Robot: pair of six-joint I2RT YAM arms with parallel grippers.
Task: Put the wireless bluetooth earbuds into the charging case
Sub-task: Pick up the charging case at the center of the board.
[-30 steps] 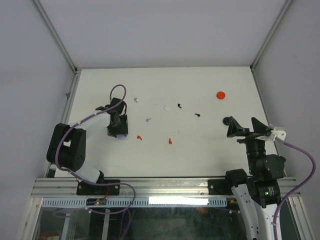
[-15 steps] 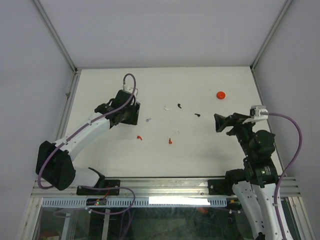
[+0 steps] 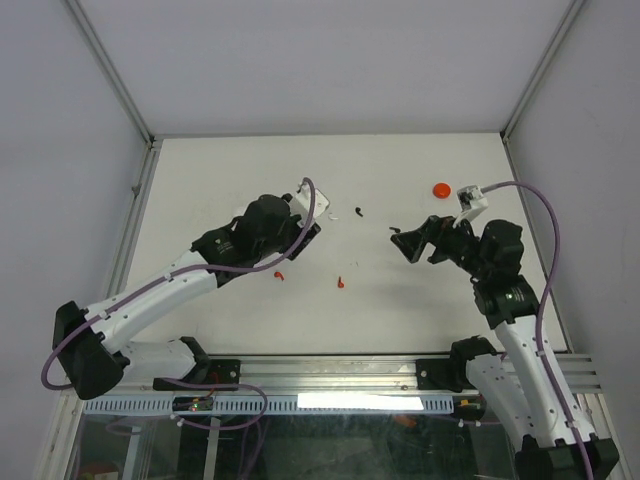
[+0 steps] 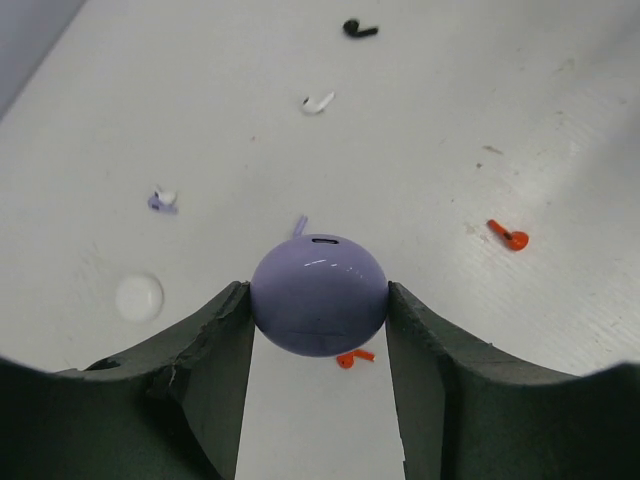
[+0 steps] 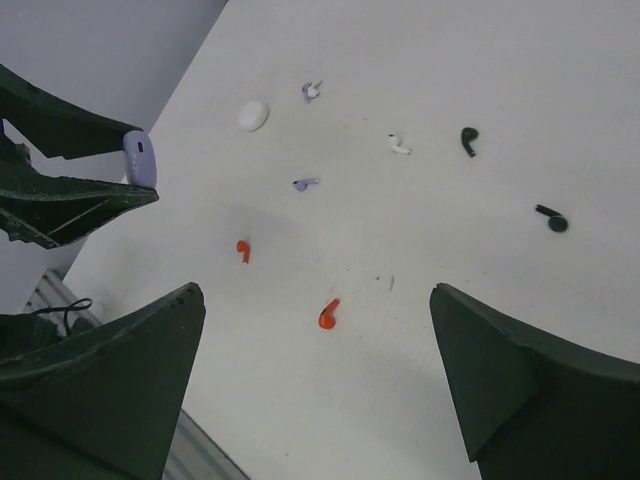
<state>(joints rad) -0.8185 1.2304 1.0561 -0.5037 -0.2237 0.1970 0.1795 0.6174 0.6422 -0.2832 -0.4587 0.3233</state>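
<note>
the wireless bluetooth earbuds (image 5: pixel 329 314) are scattered loose on the white counter (image 5: pixel 450 330). the lilac charging case (image 4: pixel 318 280) is clamped in the left gripper (image 4: pixel 318 295) above them; the right gripper (image 5: pixel 315 290) is held wide apart.

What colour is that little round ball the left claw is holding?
Lilac and glossy. The left wrist view shows the round case best.
</note>
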